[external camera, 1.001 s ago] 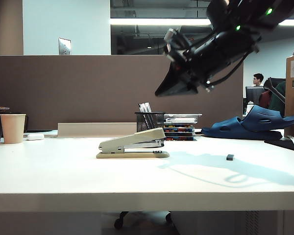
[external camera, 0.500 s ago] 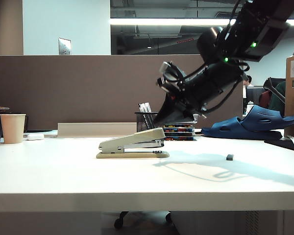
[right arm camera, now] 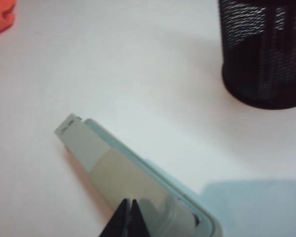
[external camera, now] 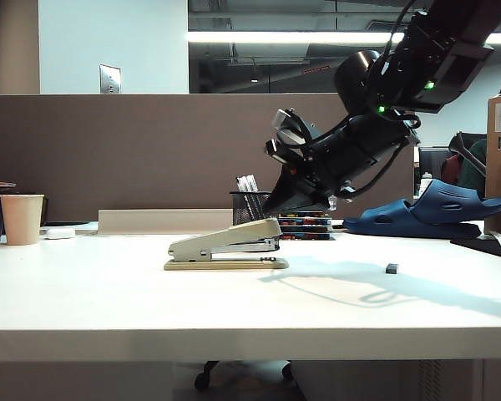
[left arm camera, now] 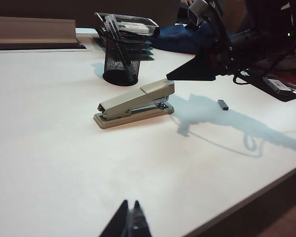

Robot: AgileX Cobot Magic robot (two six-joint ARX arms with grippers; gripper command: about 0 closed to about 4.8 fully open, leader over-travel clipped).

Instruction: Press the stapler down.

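Observation:
The beige stapler (external camera: pixel 225 246) lies on the white table (external camera: pixel 108 301) with its slanted top arm raised at the right end. My right gripper (external camera: pixel 267 209) is shut, empty, and points down-left just above that raised end, with a small gap showing. In the right wrist view its tips (right arm camera: pixel 128 202) hover over the stapler's top arm (right arm camera: pixel 113 170). From the left wrist view the stapler (left arm camera: pixel 135 101) and the right gripper (left arm camera: pixel 170 76) show across the table. My left gripper (left arm camera: pixel 129 205) is shut and empty, low over the table near its front edge, far from the stapler.
A black mesh pen holder (external camera: pixel 255 205) stands just behind the stapler, beside a stack of coloured boxes (external camera: pixel 307 217). A tiny dark block (external camera: pixel 392 268) lies to the right. Blue slippers (external camera: pixel 434 213) sit at the back right, a paper cup (external camera: pixel 22 219) and a small white oblong (external camera: pixel 60 234) at the far left.
My right arm has come down from high above the table, bringing its shut gripper close over the stapler's raised end. The stapler has not moved.

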